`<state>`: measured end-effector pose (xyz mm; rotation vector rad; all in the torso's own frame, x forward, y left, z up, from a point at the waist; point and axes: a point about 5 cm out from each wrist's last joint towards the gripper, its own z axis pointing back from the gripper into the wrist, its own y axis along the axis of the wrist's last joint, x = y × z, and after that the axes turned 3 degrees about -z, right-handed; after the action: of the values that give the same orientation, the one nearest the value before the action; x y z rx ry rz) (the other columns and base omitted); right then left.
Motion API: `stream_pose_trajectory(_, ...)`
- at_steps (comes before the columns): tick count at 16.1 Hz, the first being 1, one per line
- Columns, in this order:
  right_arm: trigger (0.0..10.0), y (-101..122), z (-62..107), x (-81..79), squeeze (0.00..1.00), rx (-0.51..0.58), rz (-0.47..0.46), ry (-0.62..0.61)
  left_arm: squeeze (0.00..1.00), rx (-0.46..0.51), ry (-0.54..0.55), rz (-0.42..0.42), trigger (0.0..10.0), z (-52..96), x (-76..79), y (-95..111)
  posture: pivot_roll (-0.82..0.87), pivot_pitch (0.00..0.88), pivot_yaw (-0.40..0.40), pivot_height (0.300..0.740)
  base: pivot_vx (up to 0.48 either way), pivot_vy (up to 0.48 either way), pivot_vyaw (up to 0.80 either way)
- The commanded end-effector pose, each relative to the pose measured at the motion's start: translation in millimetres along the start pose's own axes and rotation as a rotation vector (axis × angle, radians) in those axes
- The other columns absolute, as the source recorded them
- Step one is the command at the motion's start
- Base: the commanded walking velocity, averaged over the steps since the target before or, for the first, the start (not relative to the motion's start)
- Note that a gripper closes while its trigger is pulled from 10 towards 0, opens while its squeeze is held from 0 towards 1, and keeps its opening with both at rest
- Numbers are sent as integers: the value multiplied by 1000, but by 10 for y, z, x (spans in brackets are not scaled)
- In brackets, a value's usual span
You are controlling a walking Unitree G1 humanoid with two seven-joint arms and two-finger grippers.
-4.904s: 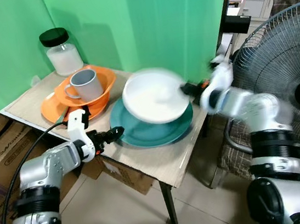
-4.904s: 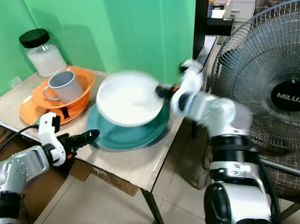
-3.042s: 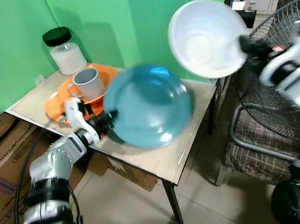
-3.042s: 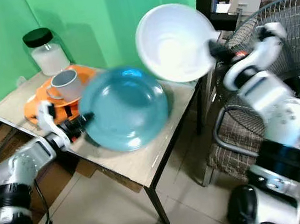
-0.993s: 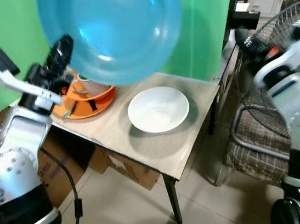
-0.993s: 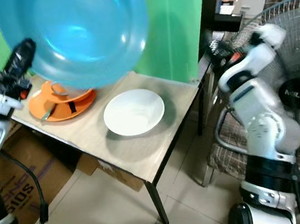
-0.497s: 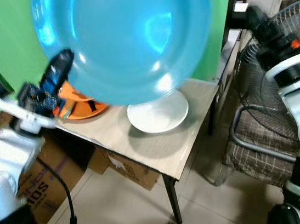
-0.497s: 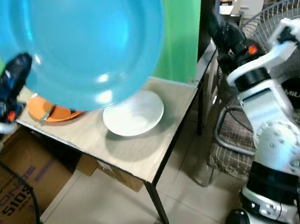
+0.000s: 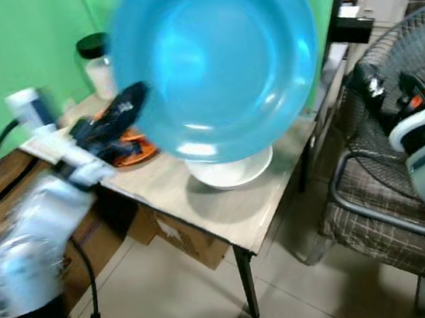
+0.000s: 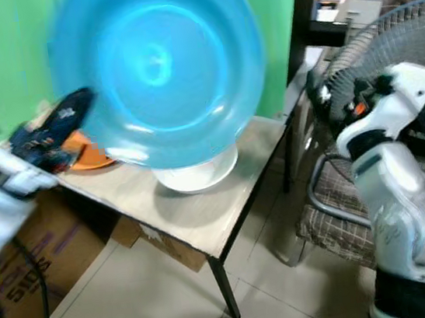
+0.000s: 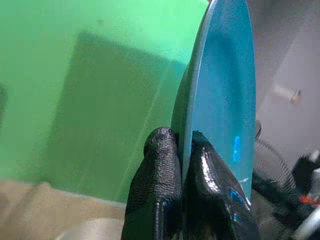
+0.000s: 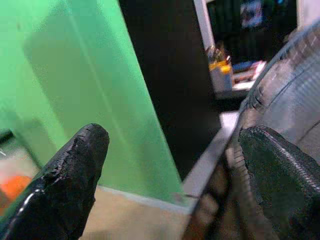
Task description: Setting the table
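A large blue plate (image 9: pixel 215 57) is held up in the air, tilted toward the camera, above the small wooden table (image 9: pixel 234 207). My left gripper (image 9: pixel 123 108) is shut on the plate's rim (image 11: pixel 187 145), its two black fingers pinching the edge. Under the plate a white bowl (image 9: pixel 230 171) sits on the table. An orange plate stack (image 9: pixel 129 150) lies behind the gripper, mostly hidden. My right gripper (image 9: pixel 375 83) is raised off the table's right side, near the fan, open with nothing between its fingers (image 12: pixel 75 165).
A glass jar with a black lid (image 9: pixel 96 60) stands at the table's back by the green wall. A large fan (image 9: pixel 409 47) and a checked chair (image 9: pixel 376 208) crowd the right side. Cardboard boxes (image 10: pixel 29 254) sit under the table's left; tiled floor lies in front.
The left arm has lifted the blue plate off the table, over the white bowl. The right arm has risen and moved toward the fan.
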<state>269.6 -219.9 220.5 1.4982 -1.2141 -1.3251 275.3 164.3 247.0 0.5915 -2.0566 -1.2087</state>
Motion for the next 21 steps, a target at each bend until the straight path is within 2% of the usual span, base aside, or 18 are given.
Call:
stream_pose_trajectory(1,10000,134,114,-121,1000,77,97,9,0,79,15,-133,0,-147,91,120,23,0,72,740,0,0,0)
stream_pose_trajectory(2,10000,125,136,-151,824,72,130,4,0,76,33,-204,0,-213,105,101,33,0,61,740,0,0,0)
stream_pose_trajectory(3,10000,67,124,-161,0,68,103,-39,0,61,36,-304,0,-289,154,54,39,0,57,740,0,0,-775)
stream_pose_trajectory(4,10000,39,110,-170,0,69,94,-63,0,68,35,-342,0,-322,186,34,40,0,57,740,0,0,-788)
stream_pose_trajectory(5,10000,21,97,-184,0,73,96,-87,0,72,33,-372,2196,-361,223,10,43,0,57,740,0,0,-800)
stream_pose_trajectory(6,10000,4,97,-253,0,84,98,-103,0,97,46,-447,10000,-449,279,-26,41,0,59,740,0,0,-800)
stream_pose_trajectory(8,10000,6,150,-297,0,92,136,-110,0,151,129,-519,10000,-495,244,-1,7,0,77,740,0,0,-800)
stream_pose_trajectory(11,10000,14,166,-298,0,101,173,-109,0,203,202,-571,10000,-473,243,6,30,0,56,740,0,0,-800)
stream_pose_trajectory(13,10000,0,142,-348,0,102,183,-84,0,176,218,-625,10000,-419,232,-48,53,0,37,740,0,0,-800)
stream_pose_trajectory(14,10000,-6,140,-371,0,102,185,-74,0,163,220,-622,10000,-385,222,-68,54,0,35,740,0,0,-800)
stream_pose_trajectory(16,10000,-23,162,-484,0,105,126,-25,0,44,274,-644,10000,-202,124,-200,43,0,30,740,0,0,-800)
stream_pose_trajectory(17,10000,-7,174,-497,0,141,180,-43,0,7,245,-660,10000,-130,129,-274,47,0,25,740,0,0,-800)
stream_pose_trajectory(21,10000,-90,172,-545,0,111,149,2,0,8,258,-679,10000,-71,170,-308,84,0,-1,740,0,0,-800)
